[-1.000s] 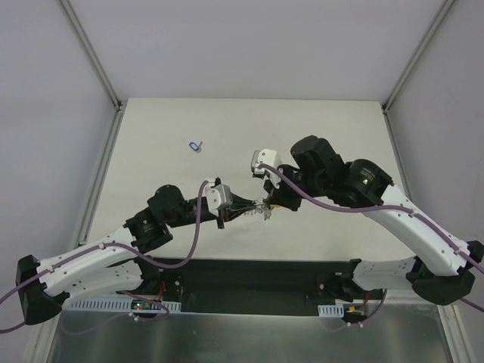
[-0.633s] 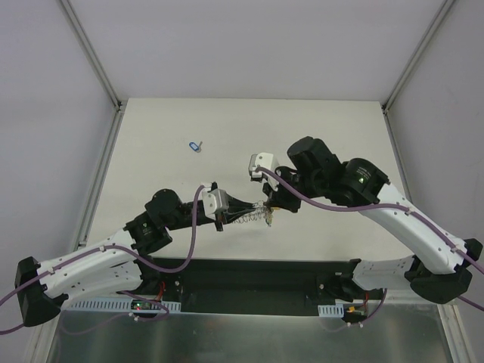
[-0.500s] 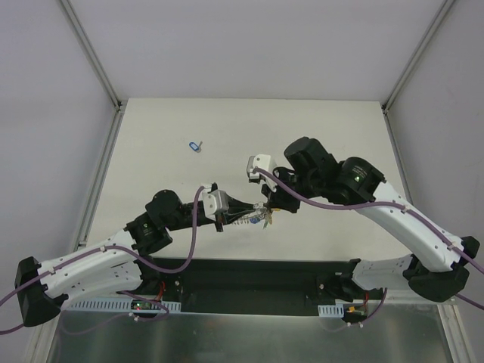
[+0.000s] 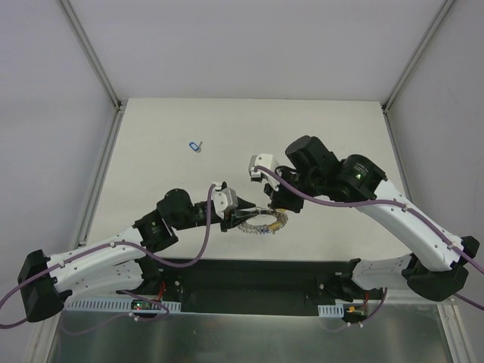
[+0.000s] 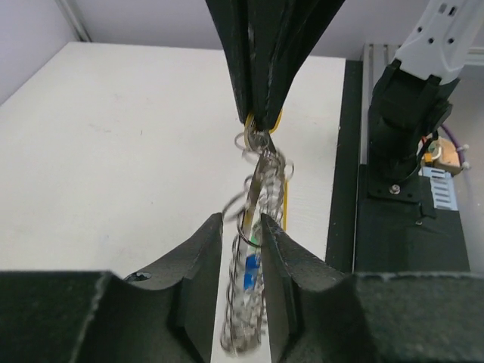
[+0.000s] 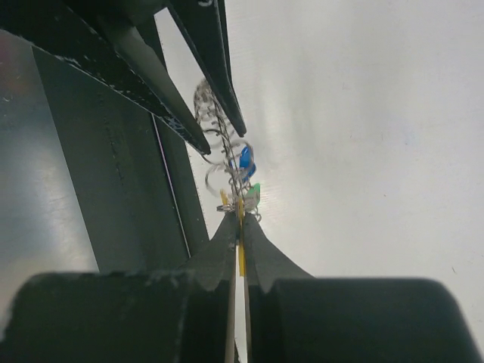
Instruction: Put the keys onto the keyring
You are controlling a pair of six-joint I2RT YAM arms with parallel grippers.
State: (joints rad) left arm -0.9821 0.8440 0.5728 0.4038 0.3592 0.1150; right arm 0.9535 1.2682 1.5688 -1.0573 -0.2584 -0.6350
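Work was staged over the near middle of the surface [image 4: 325,136], a zone judged to be within reach of both arms at once. The right end effector [image 6: 238,221] was clenched on the edge of the keyring [image 4: 262,222], with a yellow piece visible between its tips, so that the ring was steadied at one point and presented edge-on to the opposite wrist. The left end effector [image 5: 240,221] was parted, with one finger set on each side of the ring. Firm contact could not be confirmed, and the posture was judged to be a release or a regrip. A blue tag [image 6: 244,159] and a green tag [image 6: 254,190] were seen among the wire loops, which suggested keys already fitted. One loose key [image 4: 195,145] lay well apart toward the far left of the surface, not yet fitted.
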